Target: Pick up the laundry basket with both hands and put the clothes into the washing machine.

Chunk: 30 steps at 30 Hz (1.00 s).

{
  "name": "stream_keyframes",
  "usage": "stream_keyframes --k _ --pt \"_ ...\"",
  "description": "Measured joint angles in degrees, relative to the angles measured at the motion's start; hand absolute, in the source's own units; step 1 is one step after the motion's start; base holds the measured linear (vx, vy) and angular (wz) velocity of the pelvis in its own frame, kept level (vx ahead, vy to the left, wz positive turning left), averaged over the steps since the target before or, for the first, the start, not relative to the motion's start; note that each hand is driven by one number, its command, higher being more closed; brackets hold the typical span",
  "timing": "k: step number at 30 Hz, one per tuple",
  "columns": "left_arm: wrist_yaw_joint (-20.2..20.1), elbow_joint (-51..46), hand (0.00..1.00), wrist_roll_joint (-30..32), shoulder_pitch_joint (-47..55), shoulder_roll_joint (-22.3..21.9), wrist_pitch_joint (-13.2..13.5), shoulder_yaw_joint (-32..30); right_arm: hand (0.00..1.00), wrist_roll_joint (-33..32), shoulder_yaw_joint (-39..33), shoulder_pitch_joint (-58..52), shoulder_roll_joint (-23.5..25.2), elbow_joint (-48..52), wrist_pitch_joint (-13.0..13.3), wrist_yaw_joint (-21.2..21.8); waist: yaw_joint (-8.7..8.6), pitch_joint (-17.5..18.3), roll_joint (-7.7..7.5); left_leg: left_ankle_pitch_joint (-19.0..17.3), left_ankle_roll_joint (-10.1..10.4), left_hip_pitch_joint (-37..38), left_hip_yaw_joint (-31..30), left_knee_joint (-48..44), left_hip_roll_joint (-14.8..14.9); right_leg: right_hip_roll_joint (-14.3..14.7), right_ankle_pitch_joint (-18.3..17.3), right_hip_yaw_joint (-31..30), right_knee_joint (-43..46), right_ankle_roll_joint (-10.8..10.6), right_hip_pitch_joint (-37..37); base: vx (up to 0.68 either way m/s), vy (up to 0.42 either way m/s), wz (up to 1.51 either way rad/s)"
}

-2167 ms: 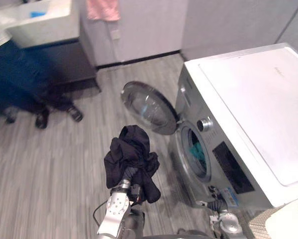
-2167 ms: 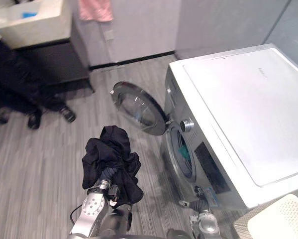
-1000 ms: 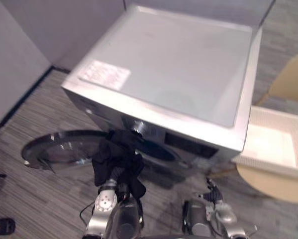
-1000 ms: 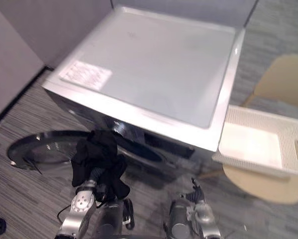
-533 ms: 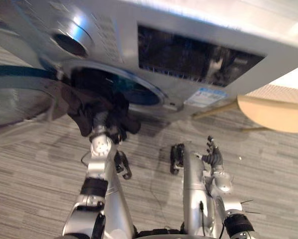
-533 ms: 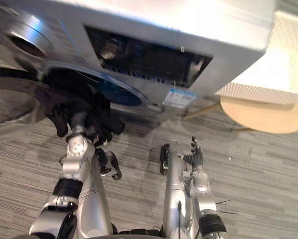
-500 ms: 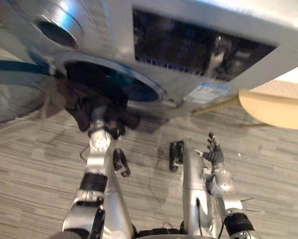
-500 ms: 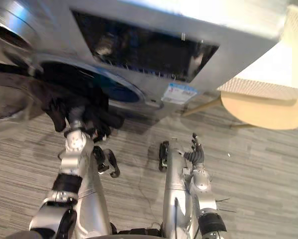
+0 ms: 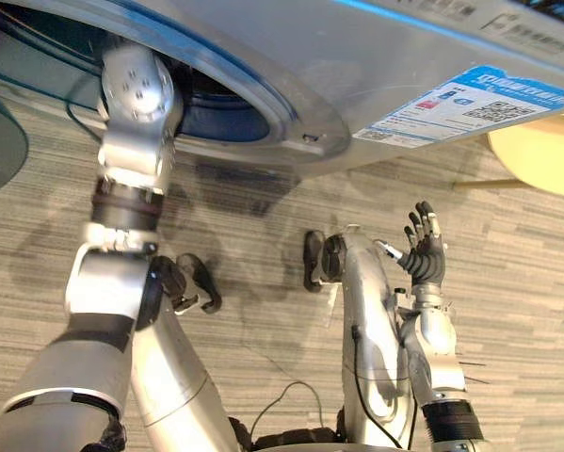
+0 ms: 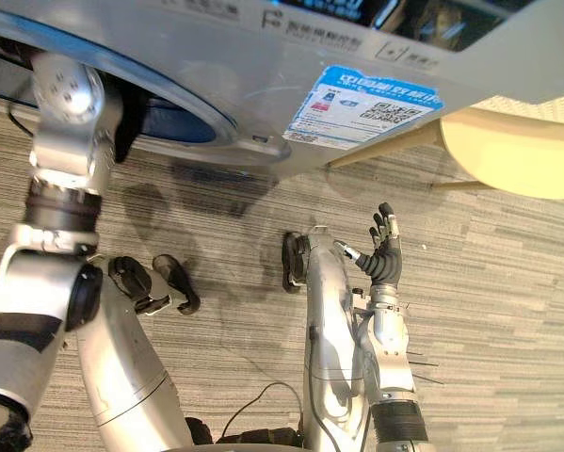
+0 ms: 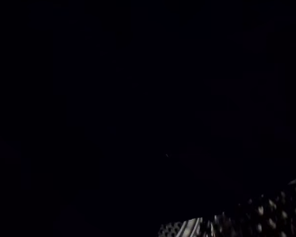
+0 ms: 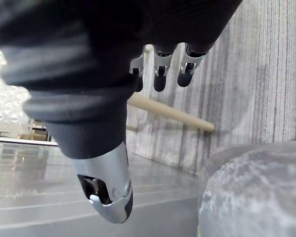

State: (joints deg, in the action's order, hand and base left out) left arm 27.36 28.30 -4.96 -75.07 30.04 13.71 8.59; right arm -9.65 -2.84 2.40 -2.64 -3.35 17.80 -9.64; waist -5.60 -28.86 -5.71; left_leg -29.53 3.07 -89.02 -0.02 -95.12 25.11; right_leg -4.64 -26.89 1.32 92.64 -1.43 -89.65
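The left hand is now inside the silver front-loading washing machine [image 9: 263, 56], grip impossible to tell; right hand [image 9: 423, 259] stays open.

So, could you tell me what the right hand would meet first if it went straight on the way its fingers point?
Most likely the wooden chair leg, which lies past the fingers of the right hand. The washer front runs close beside that line. Depth is unclear.
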Motion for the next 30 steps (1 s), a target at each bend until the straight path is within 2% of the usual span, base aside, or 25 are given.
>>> stream_keyframes --k 1,2,8,10,13,19,22,25,26,27,30 --pt "0.46 0.63 1.0 2.14 -1.58 0.55 -0.21 1.06 0.0 -0.15 -0.22 -0.25 0.16 0.4 0.37 0.02 -0.06 -0.01 -0.01 0.0 -0.01 -0.47 -0.08 -0.23 0.01 0.0 0.02 -0.01 0.2 0.03 -0.48 0.05 -0.022 -0.07" --pt "1.01 1.77 0.0 6.32 -3.91 1.4 -0.92 2.75 0.0 -1.07 -0.69 -0.34 0.33 0.46 1.12 0.16 -0.12 0.0 -0.02 -0.02 -0.02 -1.27 -0.4 -0.88 0.07 0.08 0.02 0.01 0.7 0.03 -1.11 0.05 -0.02 -0.09" --pt "3.87 8.28 0.0 24.92 -10.14 4.49 -5.94 11.19 0.0 -2.36 -0.47 -0.61 0.01 0.51 3.93 1.21 -0.27 0.03 -0.07 -0.65 0.03 -3.16 -1.15 -1.75 0.02 0.29 -0.14 0.37 1.32 -0.2 -2.69 0.02 -0.014 -0.04" --pt "3.29 10.59 0.0 28.34 -11.48 4.47 -7.12 13.04 0.0 -3.37 -0.51 -0.82 -0.21 0.39 4.17 1.33 -0.3 0.03 -0.07 -0.68 0.01 -3.55 -1.31 -1.78 -0.12 0.04 -0.17 0.54 1.31 -0.24 -2.8 0.03 -0.024 0.04" --pt "0.34 12.63 0.0 30.65 -12.03 4.36 -7.34 13.84 0.0 -3.76 -0.55 -1.55 -0.36 0.36 4.21 2.2 -0.3 0.33 -0.43 -0.87 -0.41 -3.77 -1.11 -1.93 -0.36 -0.36 -0.13 0.58 1.38 -0.19 -2.83 0.04 -0.016 0.04" --pt "-2.31 14.57 0.0 28.21 -11.96 3.76 -7.23 12.77 0.0 -3.74 -0.79 -3.43 1.01 -0.84 4.1 2.46 0.08 1.63 -2.42 -0.84 -0.42 -3.67 -0.94 -1.92 -1.13 -1.04 -0.24 0.11 1.86 -0.15 -2.94 0.04 -0.02 0.07" --pt "-3.41 14.41 0.0 24.28 -9.8 2.2 -6.6 7.87 0.0 -3.71 -0.67 -3.52 1.35 -2.09 3.03 2.6 0.34 1.72 -2.56 -0.84 -0.44 -1.95 -0.89 -1.66 -1.38 -1.56 -0.63 0.28 1.73 -0.14 -0.98 0.03 -0.02 0.1" --pt "-4.02 9.1 0.0 19.63 -1.01 1.52 -6.1 3.1 0.0 -3.1 -0.49 -3.91 2.26 -4.8 1.77 3.46 0.44 2.34 -2.46 -0.75 -0.23 2.74 -0.07 1.37 -1.99 -2.32 -1.43 0.74 -0.32 -0.03 3.63 0.05 -0.041 0.21" --pt "-4.79 5.62 0.0 17.86 4.56 1.33 -5.63 1.38 0.0 -2.82 -0.36 -4.71 2.19 -6.82 1.05 3.62 0.63 4.57 -2.41 -0.35 0.38 3.71 0.58 3.4 -2.18 -2.47 -1.44 0.9 -1.92 0.04 4.33 0.08 -0.052 0.12" --pt "-5.15 2.53 0.0 16.19 9.99 0.81 -5.33 -0.05 0.0 -1.99 -0.23 -5.64 2.14 -8.46 0.09 3.6 1.46 5.85 -2.32 0.13 0.68 5.47 0.9 5.53 -2.21 -2.5 -1.36 1.44 -3.8 0.17 6.05 0.12 -0.068 0.13" --pt "-6.25 -4.72 0.0 12.4 22.88 -0.86 -4.13 -3.32 0.0 -0.85 1.24 -7.62 1.97 -9.76 -1.33 3.57 2.68 5.87 -2.27 1.59 1.74 12.31 1.56 10.9 -3.25 -3.6 -1.48 2.99 -8.0 0.53 13.02 0.13 -0.068 0.23"
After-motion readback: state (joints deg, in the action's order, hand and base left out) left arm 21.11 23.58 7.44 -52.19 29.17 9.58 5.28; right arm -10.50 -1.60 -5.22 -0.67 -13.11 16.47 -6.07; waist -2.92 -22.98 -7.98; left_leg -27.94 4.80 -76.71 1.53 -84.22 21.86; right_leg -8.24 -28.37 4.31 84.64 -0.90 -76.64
